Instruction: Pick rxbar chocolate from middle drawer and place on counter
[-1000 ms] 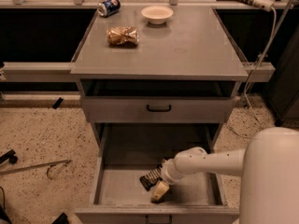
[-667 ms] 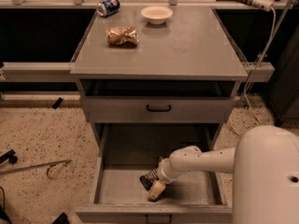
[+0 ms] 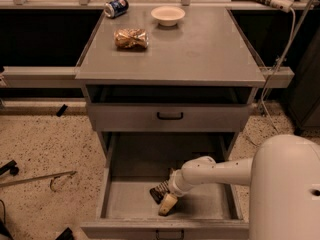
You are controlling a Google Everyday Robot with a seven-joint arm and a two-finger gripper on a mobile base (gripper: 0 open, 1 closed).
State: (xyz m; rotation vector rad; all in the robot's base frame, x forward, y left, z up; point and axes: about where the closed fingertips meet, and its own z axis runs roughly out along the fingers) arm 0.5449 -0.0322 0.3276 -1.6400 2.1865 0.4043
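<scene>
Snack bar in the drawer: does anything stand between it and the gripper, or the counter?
Nothing visible. The gripper is in the open drawer right at the bar; on the counter, packet, bowl and can sit far back.

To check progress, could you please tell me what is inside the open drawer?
The gripper reaches into the drawer, with a small dark bar at its tip. The arm hides the floor beneath it.

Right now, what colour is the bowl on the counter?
Cream bowl, camera view; gripper down in open drawer.
</scene>
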